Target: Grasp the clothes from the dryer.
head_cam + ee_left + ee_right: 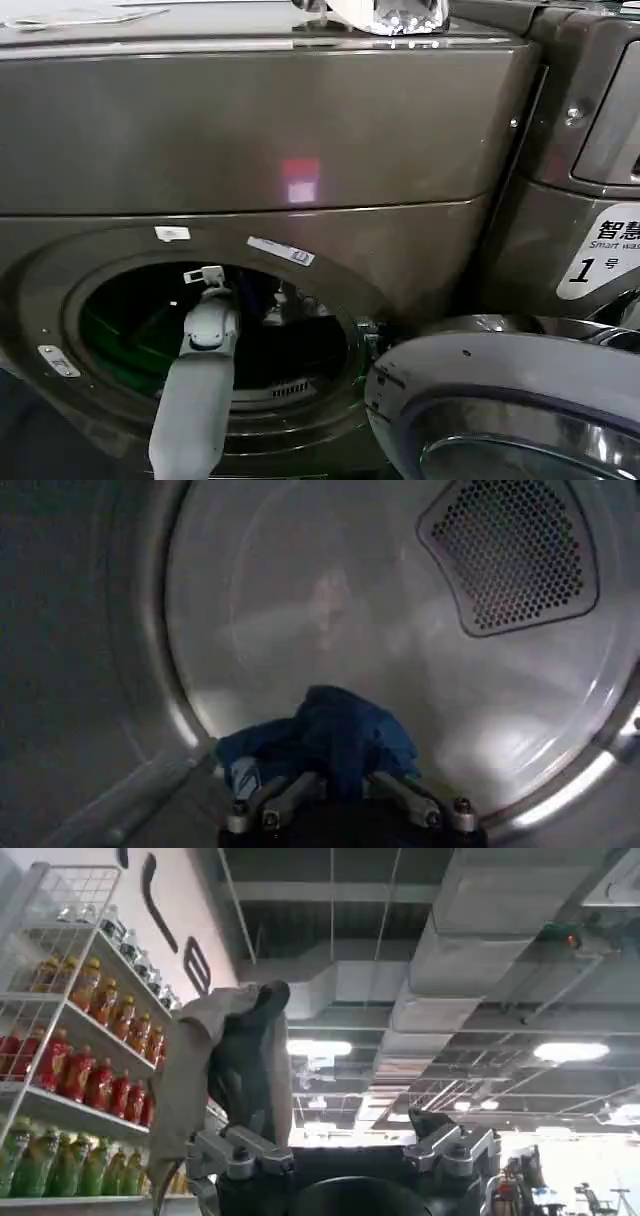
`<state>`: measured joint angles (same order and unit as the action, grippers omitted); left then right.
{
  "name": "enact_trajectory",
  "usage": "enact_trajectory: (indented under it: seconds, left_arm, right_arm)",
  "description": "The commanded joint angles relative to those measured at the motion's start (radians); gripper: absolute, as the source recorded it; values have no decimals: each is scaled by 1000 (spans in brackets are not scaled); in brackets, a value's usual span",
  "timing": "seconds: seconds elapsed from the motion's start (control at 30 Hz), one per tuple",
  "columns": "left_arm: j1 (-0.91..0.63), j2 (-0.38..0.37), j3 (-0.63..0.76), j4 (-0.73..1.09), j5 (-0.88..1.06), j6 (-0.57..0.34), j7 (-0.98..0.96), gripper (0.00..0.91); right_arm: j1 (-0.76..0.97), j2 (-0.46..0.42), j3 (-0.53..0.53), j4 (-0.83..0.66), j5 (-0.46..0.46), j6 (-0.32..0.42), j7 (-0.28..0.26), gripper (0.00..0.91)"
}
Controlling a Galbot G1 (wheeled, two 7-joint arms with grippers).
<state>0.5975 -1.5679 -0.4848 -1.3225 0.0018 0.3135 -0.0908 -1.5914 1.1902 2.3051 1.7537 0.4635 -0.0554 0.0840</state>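
From the head view, we see our left arm reaching through the dryer porthole, its tip lost in the dark drum. In the left wrist view, the left tool is clamped on a navy garment low in the drum, ready for lifting out. In the right wrist view, our right tool points at the ceiling with its fingers apart, a grey-and-dark cloth draped over one finger; what that cloth is we cannot tell.

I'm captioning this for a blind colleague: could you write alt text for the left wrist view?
The left pincer sits inside the dryer drum, its fingers closed on a bunched dark blue garment. Behind it curves the pale metal back wall, with a perforated vent panel set into it.
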Motion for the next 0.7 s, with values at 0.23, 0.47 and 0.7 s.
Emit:
enact_trajectory:
  seconds: [0.23,0.47,0.7]
  left_arm:
    - [2,-2,4,0,9,-5,16,0]
    - [-3,-3,6,11,18,-14,25,0]
    - [1,-3,8,8,24,-14,34,0]
  right_arm:
    - [5,-2,7,28,-17,-62,11,907]
    - [2,-1,14,35,-15,-62,10,907]
    - [-2,-1,21,29,-23,-65,12,907]
